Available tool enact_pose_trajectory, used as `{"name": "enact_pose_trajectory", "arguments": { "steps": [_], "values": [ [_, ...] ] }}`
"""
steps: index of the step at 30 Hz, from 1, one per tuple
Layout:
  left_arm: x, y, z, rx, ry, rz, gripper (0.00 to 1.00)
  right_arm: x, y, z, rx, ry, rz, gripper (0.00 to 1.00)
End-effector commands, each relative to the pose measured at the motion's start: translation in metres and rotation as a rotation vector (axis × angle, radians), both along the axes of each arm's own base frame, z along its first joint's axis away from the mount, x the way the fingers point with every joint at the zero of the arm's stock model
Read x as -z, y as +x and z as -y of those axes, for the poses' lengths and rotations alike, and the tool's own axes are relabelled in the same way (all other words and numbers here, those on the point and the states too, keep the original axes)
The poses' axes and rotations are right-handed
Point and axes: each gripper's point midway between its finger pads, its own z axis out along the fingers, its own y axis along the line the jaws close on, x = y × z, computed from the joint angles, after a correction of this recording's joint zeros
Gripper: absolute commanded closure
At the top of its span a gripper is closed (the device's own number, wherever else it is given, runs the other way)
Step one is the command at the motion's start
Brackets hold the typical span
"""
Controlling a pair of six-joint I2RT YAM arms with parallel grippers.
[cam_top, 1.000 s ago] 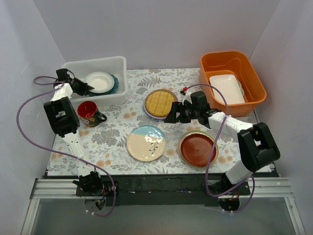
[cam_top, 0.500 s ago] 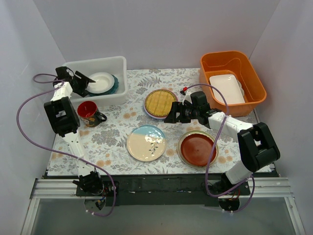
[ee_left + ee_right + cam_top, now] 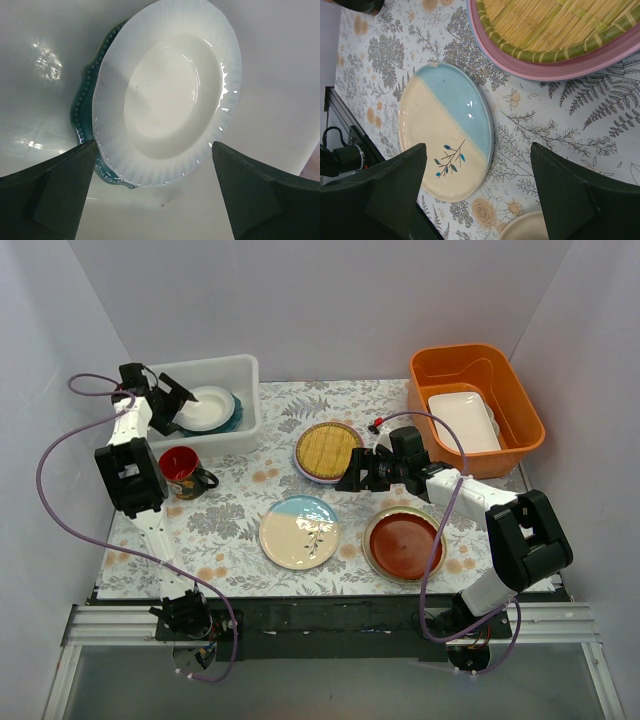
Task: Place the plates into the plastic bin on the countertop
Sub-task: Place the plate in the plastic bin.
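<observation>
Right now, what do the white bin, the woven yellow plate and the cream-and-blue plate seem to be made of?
White bin: probably plastic, semi-glossy; its walls look translucent. Woven yellow plate: apparently bamboo strips, matte; the weave shows. Cream-and-blue plate: likely glazed ceramic; glossy white highlights sit on it.

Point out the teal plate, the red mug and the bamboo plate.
teal plate [image 3: 80, 117]: left wrist view, on its beaded rim.
red mug [image 3: 178, 464]: top external view, on its open mouth.
bamboo plate [image 3: 328, 448]: top external view, on its woven centre.
</observation>
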Motion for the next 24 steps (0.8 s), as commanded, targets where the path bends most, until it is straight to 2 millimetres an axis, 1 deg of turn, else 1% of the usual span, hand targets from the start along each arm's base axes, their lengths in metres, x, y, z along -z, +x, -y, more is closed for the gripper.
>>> {"name": "enact_pose_trajectory", "arguments": {
  "steps": [1,2,3,4,5,7,8,9,10,11,12,15,16,18,19,20,21,22,23,24],
  "values": [
    [-0.079,0.0,-0.002,-0.001,0.205,0.089,0.02,-0.024,0.009,-0.005,-0.012,0.033,0.065,0.09],
    [-0.086,-0.001,-0.005,-0.013,0.238,0.095,0.02,-0.025,0.009,-0.005,-0.013,0.033,0.067,0.09],
    [-0.09,-0.001,0.001,-0.008,0.257,0.1,0.02,-0.025,0.009,-0.005,-0.011,0.033,0.066,0.09],
    [-0.093,-0.003,0.001,-0.006,0.282,0.101,0.02,-0.025,0.009,-0.005,-0.01,0.034,0.067,0.09],
    [-0.102,-0.004,0.003,-0.012,0.311,0.111,0.02,-0.025,0.008,-0.004,-0.01,0.033,0.065,0.09],
    [-0.109,-0.005,0.008,-0.003,0.347,0.12,0.02,-0.027,0.008,-0.004,-0.01,0.035,0.069,0.09],
    [-0.114,-0.005,0.015,0.006,0.364,0.126,0.02,-0.027,0.007,-0.004,-0.009,0.036,0.068,0.09],
    [-0.123,-0.007,0.014,-0.006,0.397,0.134,0.02,-0.028,0.007,-0.003,-0.007,0.037,0.07,0.09],
    [-0.127,-0.008,0.016,-0.001,0.423,0.135,0.02,-0.027,0.006,-0.003,-0.01,0.035,0.069,0.09],
    [-0.13,-0.008,0.024,0.01,0.437,0.138,0.02,-0.027,0.006,-0.002,-0.005,0.034,0.069,0.08],
    [-0.135,-0.009,0.024,0.001,0.457,0.141,0.02,-0.029,0.006,-0.003,-0.007,0.036,0.073,0.09],
    [-0.141,-0.013,0.033,0.014,0.484,0.142,0.02,-0.031,0.005,-0.002,-0.007,0.038,0.078,0.09],
    [-0.147,-0.016,0.034,0.012,0.499,0.147,0.02,-0.032,0.005,-0.002,-0.005,0.039,0.08,0.09],
    [-0.149,-0.02,0.042,0.032,0.539,0.147,0.02,-0.032,0.004,-0.002,-0.005,0.04,0.079,0.09],
    [-0.162,-0.021,0.044,0.021,0.561,0.177,0.02,-0.033,0.004,-0.002,-0.003,0.04,0.081,0.08],
    [-0.166,-0.024,0.051,0.035,0.568,0.192,0.02,-0.033,0.004,-0.002,-0.004,0.039,0.082,0.09],
    [-0.163,-0.027,0.056,0.048,0.57,0.19,0.02,-0.033,0.004,-0.002,-0.004,0.039,0.082,0.09],
    [-0.167,-0.027,0.06,0.051,0.568,0.212,0.02,-0.033,0.004,-0.002,-0.003,0.04,0.081,0.09],
    [-0.179,-0.031,0.067,0.059,0.568,0.241,0.02,-0.033,0.004,-0.002,-0.005,0.04,0.081,0.09],
    [-0.18,-0.033,0.07,0.066,0.57,0.245,0.02,-0.033,0.004,-0.002,-0.005,0.04,0.081,0.09]
  ]
}}
